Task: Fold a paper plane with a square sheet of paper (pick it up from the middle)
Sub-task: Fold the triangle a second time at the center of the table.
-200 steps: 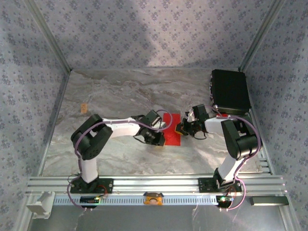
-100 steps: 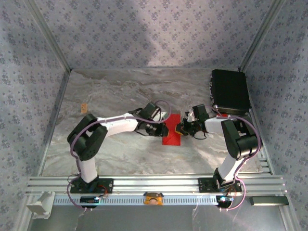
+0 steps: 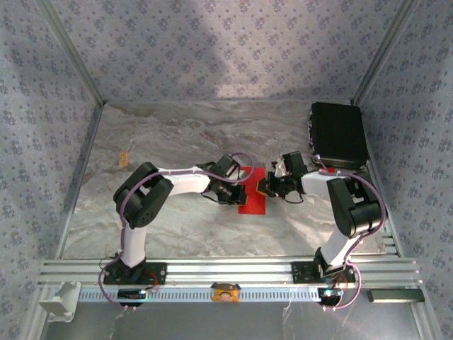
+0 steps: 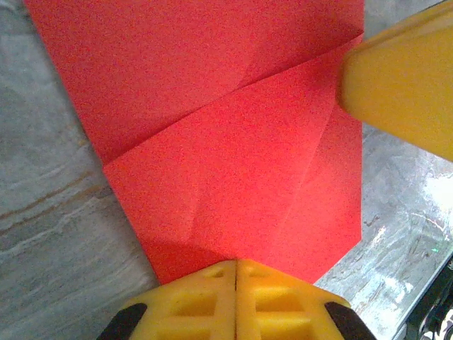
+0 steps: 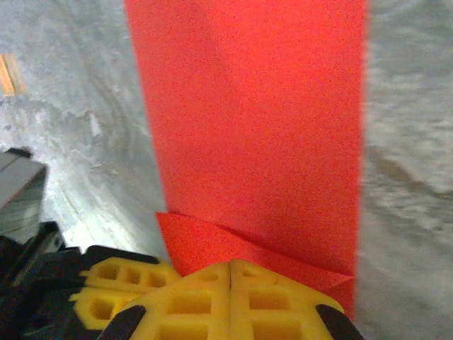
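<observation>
The square sheet of paper [image 3: 253,201] lies flat mid-table as a bright red, creased and partly folded strip. In the left wrist view the paper [image 4: 212,142] shows several diagonal creases. In the right wrist view the paper [image 5: 255,127] runs away as a long band with a small folded flap at its near end. My left gripper [image 3: 239,190] is shut, its tips [image 4: 236,263] down on the paper's left edge. My right gripper [image 3: 263,188] is shut too, its tips [image 5: 230,265] on the flap at the right edge. Nothing shows between either pair of jaws.
A black case [image 3: 338,134] sits at the back right corner. A small tan piece [image 3: 123,158] lies at the left on the marble table [image 3: 170,134]. An aluminium rail [image 3: 226,270] runs along the front. Patterned walls close in three sides.
The left gripper moved from the paper's near left corner farther up its left edge and its jaws closed fully. Its elbow swung right. The right arm stayed put.
</observation>
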{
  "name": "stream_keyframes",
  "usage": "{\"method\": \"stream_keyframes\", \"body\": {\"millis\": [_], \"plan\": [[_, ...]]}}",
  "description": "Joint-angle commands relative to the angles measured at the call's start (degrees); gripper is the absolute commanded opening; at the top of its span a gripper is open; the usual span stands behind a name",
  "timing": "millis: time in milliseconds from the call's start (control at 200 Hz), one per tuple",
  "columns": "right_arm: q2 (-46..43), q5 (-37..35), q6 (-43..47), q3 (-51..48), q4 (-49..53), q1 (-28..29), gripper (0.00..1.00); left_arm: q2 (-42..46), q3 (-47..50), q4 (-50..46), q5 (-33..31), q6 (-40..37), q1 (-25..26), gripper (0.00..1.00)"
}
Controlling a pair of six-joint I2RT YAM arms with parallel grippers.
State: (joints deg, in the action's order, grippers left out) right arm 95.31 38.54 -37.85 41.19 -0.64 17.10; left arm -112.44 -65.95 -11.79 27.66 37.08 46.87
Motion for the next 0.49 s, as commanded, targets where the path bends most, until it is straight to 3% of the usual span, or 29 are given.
{"method": "stream_keyframes", "body": {"millis": [0,150,490], "plan": [[-0.7,1.1,1.4,1.1,2.0,2.2,0.0,-0.6,2.7,-2.0,-2.5,1.2,0.4,0.06],[1.8,-1.0,0.4,-0.9,0.7,2.6,0.0,-0.3,3.1,-2.1,-3.1,1.7,0.4,0.05],[2.9,-1.1,0.1,-0.3,-1.4,-6.3,0.0,-0.1,2.7,-2.4,-3.5,1.7,1.0,0.03]]}}
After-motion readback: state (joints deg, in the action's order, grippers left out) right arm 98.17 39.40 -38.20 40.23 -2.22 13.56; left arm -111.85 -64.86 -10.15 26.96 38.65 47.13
